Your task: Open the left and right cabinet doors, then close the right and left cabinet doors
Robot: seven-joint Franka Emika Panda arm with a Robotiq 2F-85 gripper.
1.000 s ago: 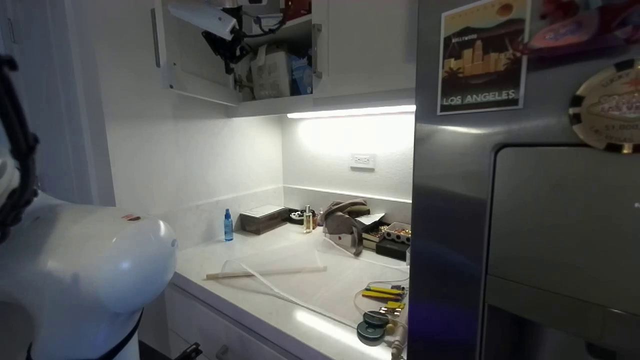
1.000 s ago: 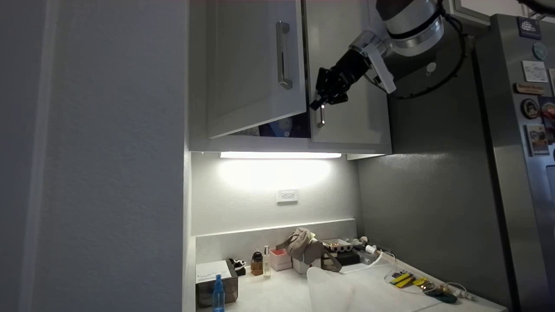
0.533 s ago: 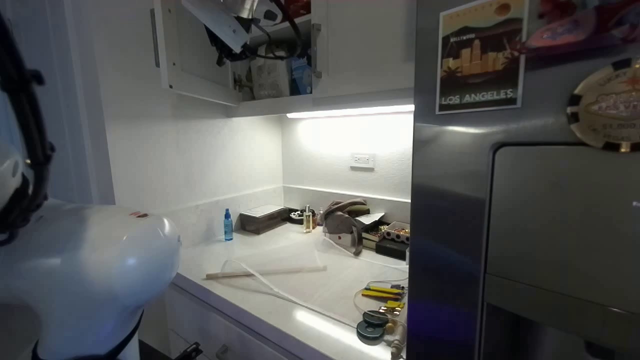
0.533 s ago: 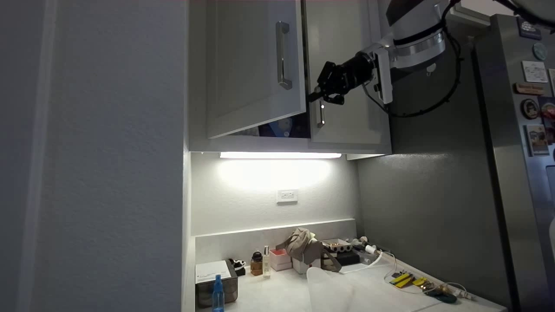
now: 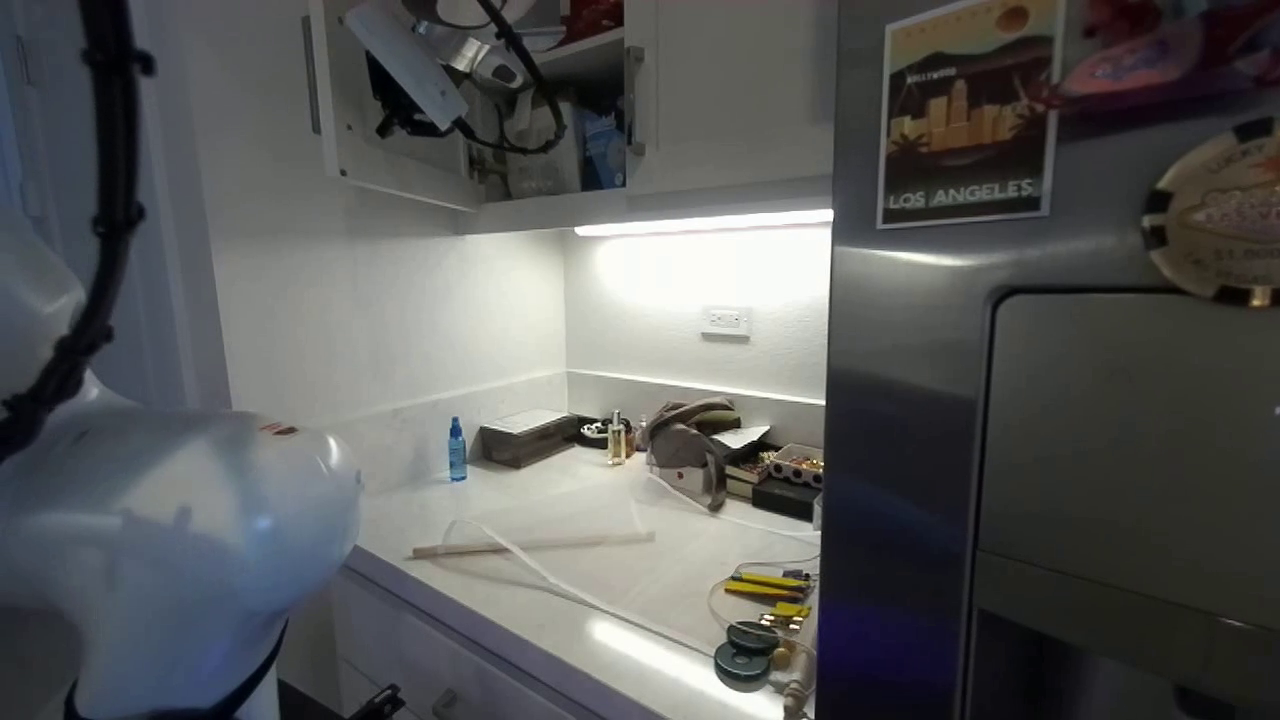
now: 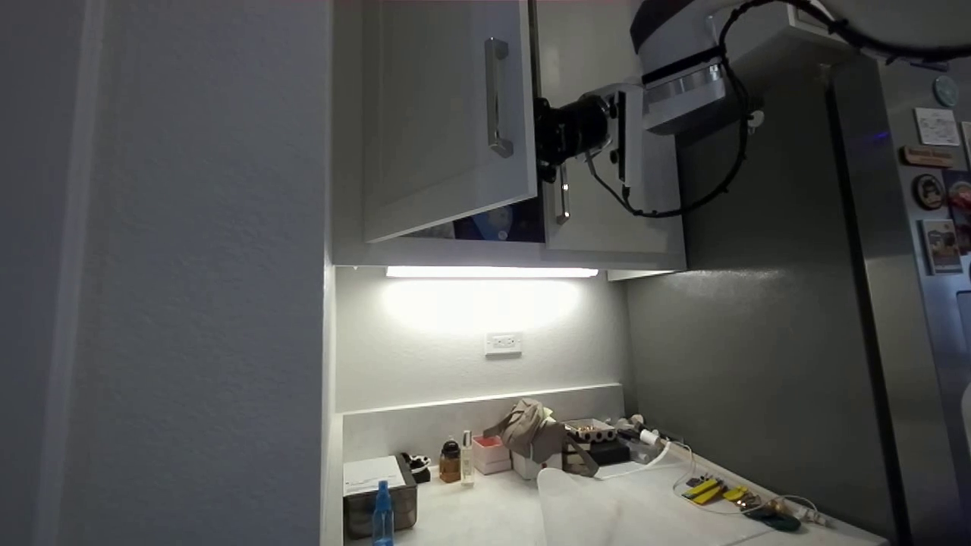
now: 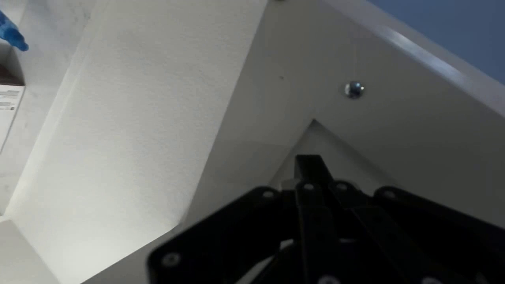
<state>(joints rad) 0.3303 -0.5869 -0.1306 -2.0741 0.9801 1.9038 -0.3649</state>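
Note:
The left cabinet door, a white panel with a silver bar handle, stands partly open in both exterior views. Its inner face fills much of the wrist view, with a round silver screw head. The right cabinet door is closed; its silver handle shows below my gripper. My gripper is shut and empty, pointing at the left door's inner face. In an exterior view my gripper is at the left door's free edge, its fingertips hidden behind the door. Contact cannot be told.
The open cabinet holds boxes and bags. A lit strip runs under the cabinet. The counter below holds a blue spray bottle, a box and several small items. A grey steel fridge stands to the right. A wall is beside the left door.
My gripper has moved leftward in an exterior view, from in front of the right door to behind the left door's free edge, and its wrist has levelled. Both doors look unmoved.

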